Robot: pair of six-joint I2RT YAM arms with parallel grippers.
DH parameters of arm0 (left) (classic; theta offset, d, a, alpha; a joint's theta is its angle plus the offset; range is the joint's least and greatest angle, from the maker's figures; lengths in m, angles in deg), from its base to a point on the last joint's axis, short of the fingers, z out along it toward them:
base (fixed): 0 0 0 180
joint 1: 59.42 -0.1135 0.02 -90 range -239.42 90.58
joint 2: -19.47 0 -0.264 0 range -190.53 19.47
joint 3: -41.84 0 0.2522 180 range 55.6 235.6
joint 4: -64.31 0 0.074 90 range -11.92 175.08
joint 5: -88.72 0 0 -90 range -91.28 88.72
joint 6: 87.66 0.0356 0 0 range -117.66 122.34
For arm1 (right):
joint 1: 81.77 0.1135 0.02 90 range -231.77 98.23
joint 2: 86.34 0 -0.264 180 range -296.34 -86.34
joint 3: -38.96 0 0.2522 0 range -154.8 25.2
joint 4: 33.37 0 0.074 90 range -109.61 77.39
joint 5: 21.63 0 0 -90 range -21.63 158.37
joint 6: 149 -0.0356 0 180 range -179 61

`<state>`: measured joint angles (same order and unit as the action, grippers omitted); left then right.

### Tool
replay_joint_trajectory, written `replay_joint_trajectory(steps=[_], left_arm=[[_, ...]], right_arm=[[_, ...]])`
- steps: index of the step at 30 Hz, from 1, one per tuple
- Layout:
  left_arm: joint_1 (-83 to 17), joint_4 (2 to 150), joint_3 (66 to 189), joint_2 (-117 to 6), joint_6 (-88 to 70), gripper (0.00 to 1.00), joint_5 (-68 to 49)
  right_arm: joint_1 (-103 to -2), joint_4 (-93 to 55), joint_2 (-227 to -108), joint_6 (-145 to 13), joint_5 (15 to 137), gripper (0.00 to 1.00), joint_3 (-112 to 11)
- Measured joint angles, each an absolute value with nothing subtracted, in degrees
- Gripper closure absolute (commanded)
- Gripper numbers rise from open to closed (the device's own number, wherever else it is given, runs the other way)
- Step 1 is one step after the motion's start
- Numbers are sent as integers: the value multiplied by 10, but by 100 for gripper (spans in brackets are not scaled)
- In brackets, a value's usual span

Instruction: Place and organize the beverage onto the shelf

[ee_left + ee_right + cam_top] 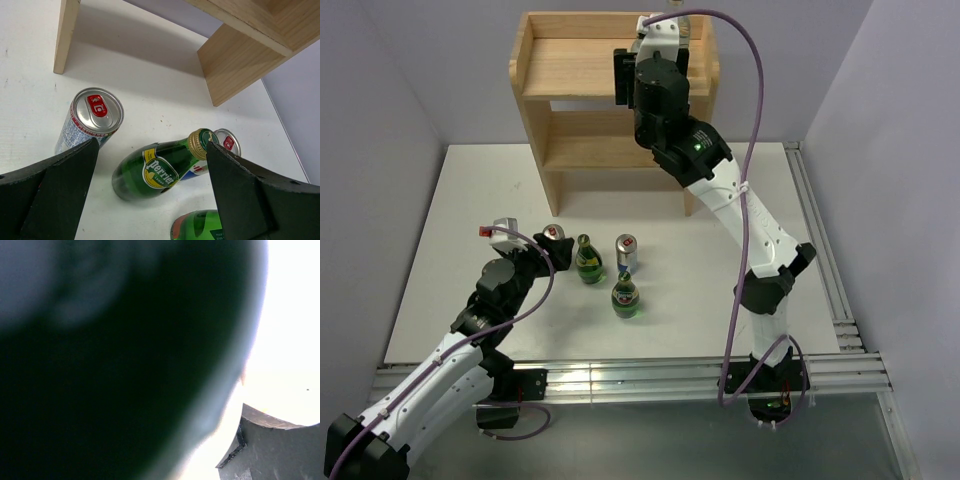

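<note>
Cans (627, 252): two; green bottles (587, 262): two, upright on table (470, 200); shelf (570, 68): one.

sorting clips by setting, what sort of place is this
Most likely a robot lab test cell, not a real shop: a white table edged with aluminium rails, closed in by plain bare walls, with a small pine shelf standing in as a prop.

the word "perrier" stands on the label of the green glass bottle (150, 172) in the left wrist view. the slim can (92, 117) beside it has fine print down its side and a white mark on its red tab, both too small to read.
</note>
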<state>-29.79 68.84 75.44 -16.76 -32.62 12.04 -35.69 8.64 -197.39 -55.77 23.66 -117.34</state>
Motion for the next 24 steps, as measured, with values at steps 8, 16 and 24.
replay_joint_trajectory(steps=[8,16,24], left_arm=[[-298,679,754,-179,-326,4,120],[-298,676,746,-182,-326,4,119],[-298,675,746,-183,-326,4,119]], right_arm=[[-379,70,-1984,-578,254,100,-1173],[-381,63,-2014,-581,280,100,-1173],[-393,49,-2016,-600,300,100,-1173]])
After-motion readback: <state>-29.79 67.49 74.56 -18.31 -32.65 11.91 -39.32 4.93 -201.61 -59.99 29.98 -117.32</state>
